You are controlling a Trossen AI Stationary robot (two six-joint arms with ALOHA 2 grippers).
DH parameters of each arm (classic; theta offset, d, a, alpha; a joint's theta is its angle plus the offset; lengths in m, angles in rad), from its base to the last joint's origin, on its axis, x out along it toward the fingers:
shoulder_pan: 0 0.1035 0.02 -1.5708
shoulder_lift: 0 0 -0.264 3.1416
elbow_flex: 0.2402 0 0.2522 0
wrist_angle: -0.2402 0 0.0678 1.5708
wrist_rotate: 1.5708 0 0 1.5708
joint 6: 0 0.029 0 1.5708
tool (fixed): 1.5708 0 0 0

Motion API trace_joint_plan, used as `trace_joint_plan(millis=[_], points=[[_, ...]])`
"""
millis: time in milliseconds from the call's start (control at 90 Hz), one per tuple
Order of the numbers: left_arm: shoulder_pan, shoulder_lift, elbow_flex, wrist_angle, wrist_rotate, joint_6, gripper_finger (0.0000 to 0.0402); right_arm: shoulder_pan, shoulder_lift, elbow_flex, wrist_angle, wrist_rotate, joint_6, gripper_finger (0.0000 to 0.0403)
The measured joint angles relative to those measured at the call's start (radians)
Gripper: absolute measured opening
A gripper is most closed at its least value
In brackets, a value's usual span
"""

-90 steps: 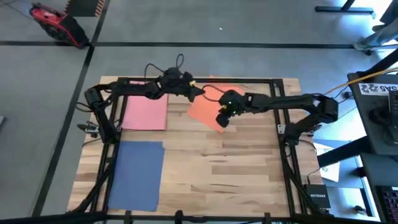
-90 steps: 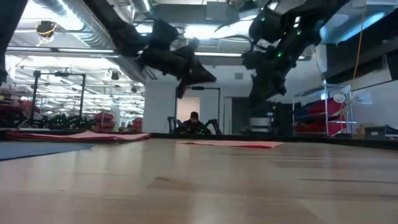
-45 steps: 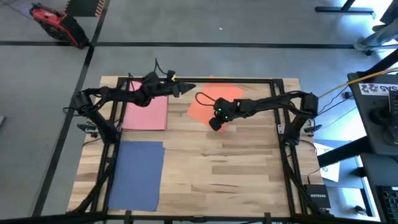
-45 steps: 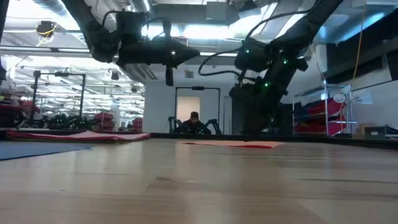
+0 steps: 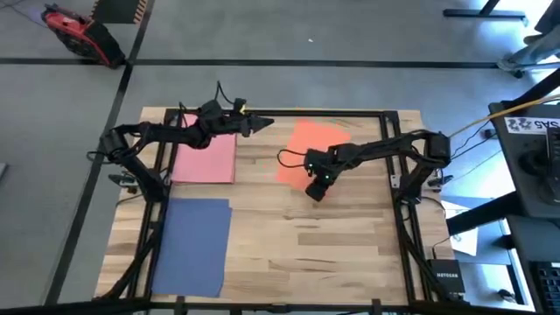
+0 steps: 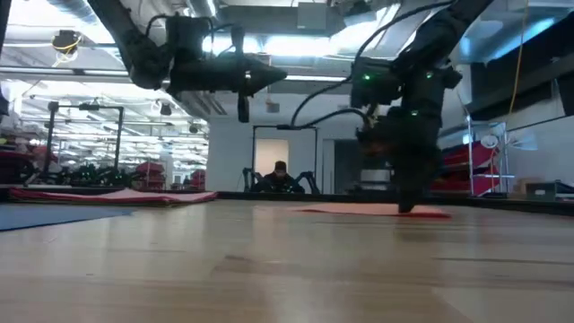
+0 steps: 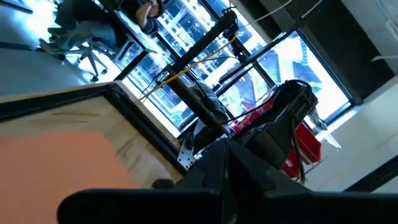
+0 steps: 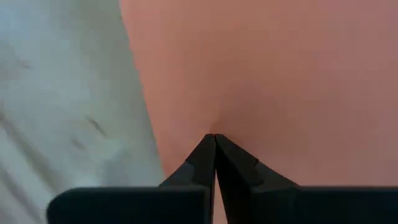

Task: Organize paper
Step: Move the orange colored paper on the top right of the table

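An orange paper (image 5: 311,142) lies flat on the table's far middle. My right gripper (image 5: 315,185) stands on its near part, fingers shut; the low view shows the tips (image 6: 405,208) down on the sheet (image 6: 359,211). A pink paper (image 5: 206,159) lies flat at the far left, and a blue paper (image 5: 192,245) lies flat at the near left. My left gripper (image 5: 262,123) hovers shut and level above the table, between the pink and orange sheets, holding nothing. My right gripper presses its shut fingertips (image 8: 205,152) down on the orange paper's near part (image 8: 233,115), close to one edge of the sheet. The fingers come from above, pointing down. The sheet lies flat on the table under them.
Black frame rails (image 5: 398,175) run along the table's left and right sides and its far edge. Bare wood (image 5: 315,254) spreads over the near middle and right. Beyond the far edge the low view shows a seated person (image 6: 280,178).
My right gripper has come down onto the orange paper and dragged it toward the table's right and near edges; the sheet has slid flat and turned a little. My left gripper has drawn back toward the table's left, staying up in the air.
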Motion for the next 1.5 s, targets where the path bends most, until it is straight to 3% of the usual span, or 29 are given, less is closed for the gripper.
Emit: trace_joint_plan(millis=[167, 256, 433, 678, 889, 1122, 1311, 1500], points=[[0.001, 0.000, 0.000, 0.002, 0.007, 0.002, 0.0000, -0.009, -0.096, -0.009, -0.092, 0.097, -0.001, 0.0000], [0.002, 0.000, 0.000, 0.004, 0.008, -0.001, 0.0000, -0.009, -0.171, -0.005, -0.110, 0.090, 0.033, 0.0000], [0.006, -0.001, 0.000, -0.003, 0.014, -0.065, 0.0000, 0.017, -0.221, -0.005, 0.061, 0.053, 0.264, 0.0000], [0.013, -0.001, 0.000, -0.035, -0.017, -0.222, 0.0000, 0.061, -0.102, -0.004, 0.326, 0.186, 0.614, 0.0000], [0.043, -0.001, 0.000, -0.049, -0.053, -0.254, 0.0000, 0.060, 0.013, -0.003, 0.371, 0.204, 0.713, 0.0000], [0.086, -0.001, 0.000, -0.049, -0.051, -0.255, 0.0000, 0.088, 0.034, 0.002, 0.214, 0.174, 0.716, 0.0000], [0.091, -0.001, 0.000, -0.048, -0.049, -0.251, 0.0000, 0.141, -0.025, -0.003, -0.015, 0.132, 0.704, 0.0000], [0.090, -0.001, 0.000, -0.049, -0.051, -0.239, 0.0000, 0.170, -0.119, -0.006, -0.218, 0.177, 0.676, 0.0000]])
